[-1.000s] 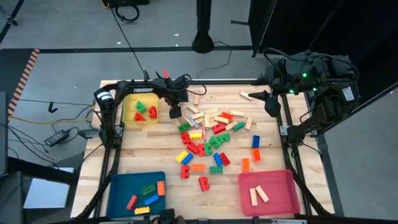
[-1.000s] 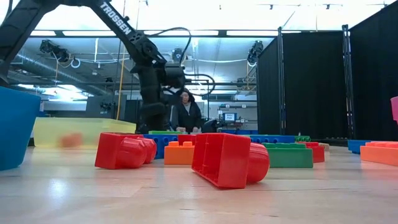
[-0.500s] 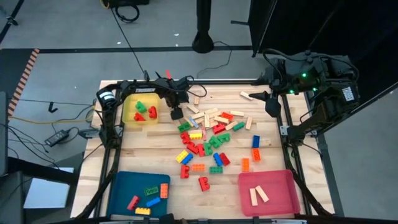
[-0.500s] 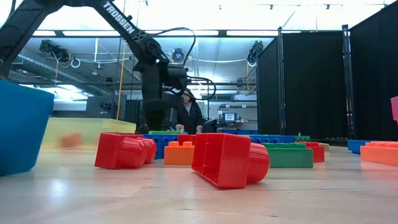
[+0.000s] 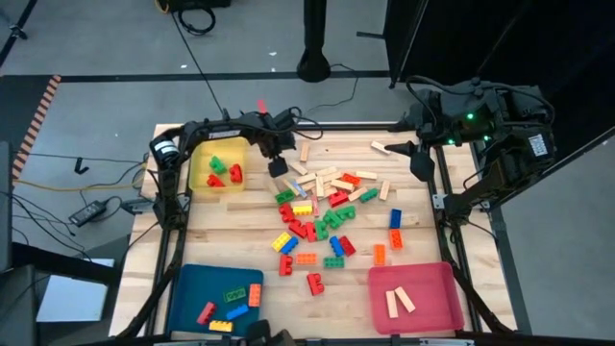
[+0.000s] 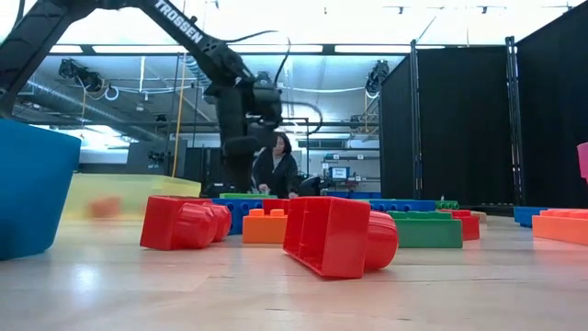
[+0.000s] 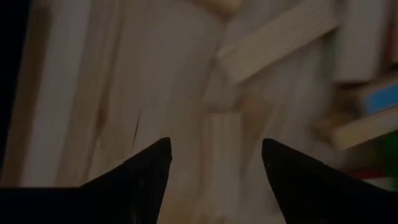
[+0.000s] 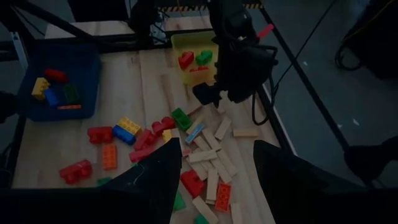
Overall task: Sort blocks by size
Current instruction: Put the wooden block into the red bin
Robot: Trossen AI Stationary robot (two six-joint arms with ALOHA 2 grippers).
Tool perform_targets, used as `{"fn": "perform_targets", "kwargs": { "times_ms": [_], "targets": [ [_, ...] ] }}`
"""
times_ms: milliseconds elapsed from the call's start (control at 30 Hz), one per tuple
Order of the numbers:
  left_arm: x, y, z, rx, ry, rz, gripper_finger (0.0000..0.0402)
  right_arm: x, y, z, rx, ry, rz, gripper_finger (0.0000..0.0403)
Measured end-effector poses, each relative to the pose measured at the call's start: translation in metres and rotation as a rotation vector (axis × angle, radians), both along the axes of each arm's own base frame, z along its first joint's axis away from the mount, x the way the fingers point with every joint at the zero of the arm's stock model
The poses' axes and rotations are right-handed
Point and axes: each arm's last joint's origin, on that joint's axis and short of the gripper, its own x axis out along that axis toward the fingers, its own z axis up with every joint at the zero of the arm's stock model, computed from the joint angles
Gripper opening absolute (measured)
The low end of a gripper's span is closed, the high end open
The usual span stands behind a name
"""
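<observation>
1. Left pincer [image 5: 279,165] hovers with fingers apart and empty over the far left edge of the blocks [image 5: 327,207], just right of the yellow tray [image 5: 199,154].
2. Blocks lie scattered mid-table; pale bars [image 7: 281,38] crowd together below my fingers.
3. Risk, as I judge it: coming down here could nudge neighbouring bars or pinch two at once.
4. Right pincer [image 5: 420,161] waits half-apart at the far right edge.

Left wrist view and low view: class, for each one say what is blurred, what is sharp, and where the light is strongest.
Left wrist view: dim; the pale wooden bars are smeared, while the open left gripper has crisp dark fingers. Low view: the nearest red brick is sharp, the yellow tray soft, bright ceiling lights wash out the top, and the tabletop shows sheen.
</observation>
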Motion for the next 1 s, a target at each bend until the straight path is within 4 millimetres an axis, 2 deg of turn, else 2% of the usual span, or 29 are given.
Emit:
{"fn": "perform_targets", "kwargs": {
  "times_ms": [133,300,500,633,833,1000],
  "targets": [
    [-0.012,0.002,-0.017,-0.037,0.026,0.065,0.0259,-0.001,0.000,-0.001,0.014,0.015,-0.009,0.0214],
    [-0.020,-0.005,-0.033,-0.068,0.049,0.063,0.0259,-0.001,0.000,-0.001,0.014,0.016,-0.008,0.0214],
    [-0.016,-0.011,-0.036,0.007,0.081,0.024,0.0250,-0.001,0.000,-0.001,0.009,0.017,-0.003,0.0214],
    [-0.013,-0.014,-0.037,0.028,0.091,0.020,0.0204,-0.001,0.000,-0.001,0.012,0.016,-0.006,0.0214],
    [-0.010,-0.017,-0.037,0.030,0.090,0.021,0.0088,-0.001,0.000,-0.001,0.012,0.016,-0.006,0.0214],
    [-0.010,-0.016,-0.034,0.013,0.081,0.052,0.0084,-0.001,0.000,-0.001,0.012,0.016,-0.006,0.0214]
  ]
}}
